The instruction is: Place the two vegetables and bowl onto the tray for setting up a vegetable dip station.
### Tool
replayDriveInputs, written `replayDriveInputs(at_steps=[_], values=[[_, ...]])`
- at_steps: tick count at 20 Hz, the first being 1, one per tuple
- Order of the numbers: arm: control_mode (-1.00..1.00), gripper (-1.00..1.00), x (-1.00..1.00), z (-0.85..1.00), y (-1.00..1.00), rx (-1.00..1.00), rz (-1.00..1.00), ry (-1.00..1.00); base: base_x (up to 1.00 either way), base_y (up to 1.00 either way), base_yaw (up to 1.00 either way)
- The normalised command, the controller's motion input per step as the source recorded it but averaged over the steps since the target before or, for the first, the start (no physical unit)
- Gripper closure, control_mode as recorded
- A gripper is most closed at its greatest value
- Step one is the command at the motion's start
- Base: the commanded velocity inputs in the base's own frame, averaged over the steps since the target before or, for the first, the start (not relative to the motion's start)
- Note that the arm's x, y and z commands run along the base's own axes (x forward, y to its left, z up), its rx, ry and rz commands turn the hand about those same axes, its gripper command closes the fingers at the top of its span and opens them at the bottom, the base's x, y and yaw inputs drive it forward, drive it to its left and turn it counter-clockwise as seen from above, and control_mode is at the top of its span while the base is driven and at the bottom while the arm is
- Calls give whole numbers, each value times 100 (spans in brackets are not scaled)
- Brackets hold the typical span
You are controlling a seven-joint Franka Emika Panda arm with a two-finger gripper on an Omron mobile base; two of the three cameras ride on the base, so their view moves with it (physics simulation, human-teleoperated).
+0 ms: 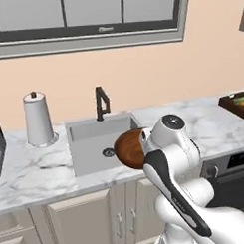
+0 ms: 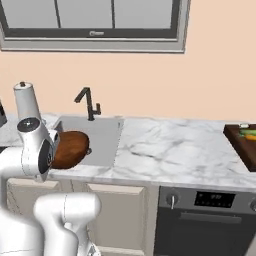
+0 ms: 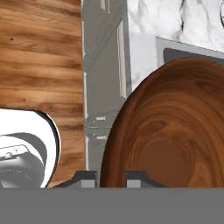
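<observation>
The round reddish-brown bowl point(image 1: 129, 148) hangs tilted on its side in the air, over the front edge of the sink, partly hidden by my wrist. From the other side the bowl point(image 2: 70, 149) shows beside my white arm. My gripper point(image 3: 111, 177) is shut on the rim of the bowl point(image 3: 175, 127), whose wood-grain inside faces the hand camera. The dark wooden tray point(image 1: 232, 104) lies far right on the counter; the tray point(image 2: 240, 146) carries a green cucumber point(image 2: 245, 131) and an orange carrot point(image 2: 250, 136).
A grey sink point(image 1: 92, 140) with a black faucet point(image 1: 101, 102) is set in the marble counter point(image 2: 175, 150). A paper towel roll point(image 1: 38, 119) stands to its left. An oven front point(image 2: 210, 202) sits under the counter on the right.
</observation>
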Motion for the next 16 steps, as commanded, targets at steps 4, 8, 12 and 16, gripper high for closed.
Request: replayDriveInputs(at_steps=[4,8,12,16], values=[[100,100,0,0,0,0,0,0,22,-100,0],[100,100,0,0,0,0,0,0,26,-100,0],[100,100,0,0,0,0,0,0,31,-100,0],[100,100,0,0,0,0,0,0,34,-100,0]])
